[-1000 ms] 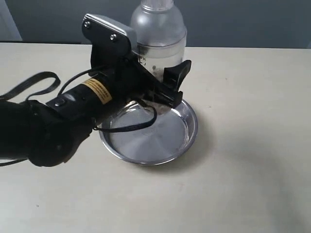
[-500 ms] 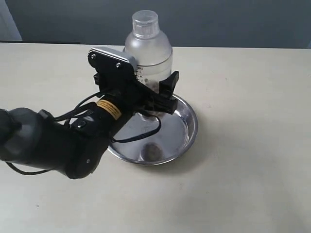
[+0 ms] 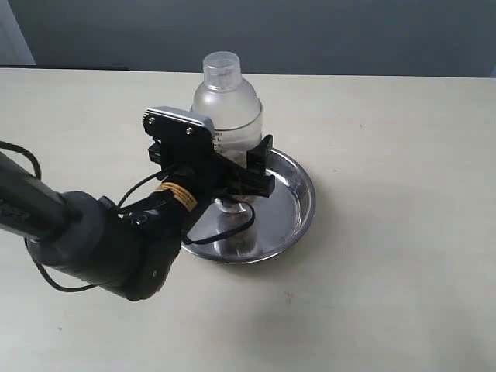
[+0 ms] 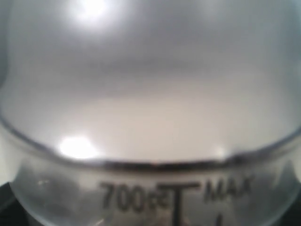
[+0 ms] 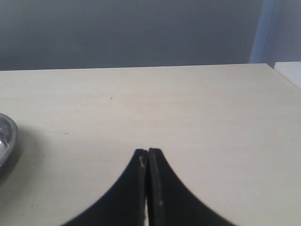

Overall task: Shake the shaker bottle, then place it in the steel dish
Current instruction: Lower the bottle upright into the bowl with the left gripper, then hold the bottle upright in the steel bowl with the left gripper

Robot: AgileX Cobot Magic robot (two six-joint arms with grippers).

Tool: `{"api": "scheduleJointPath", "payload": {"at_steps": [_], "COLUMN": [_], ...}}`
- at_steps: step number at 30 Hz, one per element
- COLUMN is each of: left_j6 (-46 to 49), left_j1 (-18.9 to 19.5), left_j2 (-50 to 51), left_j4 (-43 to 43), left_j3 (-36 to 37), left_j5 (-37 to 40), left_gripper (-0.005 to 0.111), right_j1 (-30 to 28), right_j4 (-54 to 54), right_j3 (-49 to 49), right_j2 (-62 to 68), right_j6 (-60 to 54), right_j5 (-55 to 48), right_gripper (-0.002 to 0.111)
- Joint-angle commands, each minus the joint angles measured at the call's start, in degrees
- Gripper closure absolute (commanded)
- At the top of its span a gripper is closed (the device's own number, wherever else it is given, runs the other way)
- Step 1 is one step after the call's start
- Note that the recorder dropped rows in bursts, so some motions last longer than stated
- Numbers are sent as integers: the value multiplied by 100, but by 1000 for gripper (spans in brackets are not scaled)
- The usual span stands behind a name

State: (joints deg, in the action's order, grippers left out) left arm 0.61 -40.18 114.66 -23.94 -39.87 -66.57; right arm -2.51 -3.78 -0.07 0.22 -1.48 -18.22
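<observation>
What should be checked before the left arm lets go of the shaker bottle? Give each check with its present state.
1. The shaker bottle is over the steel dish: ok, its lower part sits inside the rim in the exterior view.
2. The bottle is upright: ok, the cap points up.
3. The base rests on the dish floor: cannot tell, the left gripper hides the contact.
4. The fingers grip the bottle: ok, they are closed on its body.
5. The cap is fitted: ok.
6. The right gripper is clear: ok, it is shut over the bare table, off to the side of the dish.
</observation>
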Motion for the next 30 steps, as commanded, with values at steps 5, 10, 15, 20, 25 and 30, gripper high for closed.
{"api": "scheduleJointPath", "payload": {"at_steps": [5, 10, 15, 20, 25, 30], "left_j6": [-61, -61, -61, -30, 0, 0], "left_j1": [-3, -3, -3, -3, -3, -3], "left_j2": [230, 424, 478, 478, 478, 478], "left_j4": [-319, -359, -359, -181, 372, 565], "left_j3": [-13, -13, -13, -13, -13, -13], "left_j5": [-340, -340, -340, -340, -340, -324], "left_gripper": [107, 107, 107, 107, 107, 106], "right_j1": [-20, -20, -20, -20, -20, -20], "right_j4": [7, 7, 7, 7, 7, 7], "right_j3": [7, 7, 7, 7, 7, 7], "right_j2": [-22, -22, -22, -22, -22, -22], "right_j6": [-1, -1, -1, -1, -1, -1], "right_j5": [76, 76, 76, 76, 76, 76], "right_gripper": [109, 109, 109, 109, 109, 109]}}
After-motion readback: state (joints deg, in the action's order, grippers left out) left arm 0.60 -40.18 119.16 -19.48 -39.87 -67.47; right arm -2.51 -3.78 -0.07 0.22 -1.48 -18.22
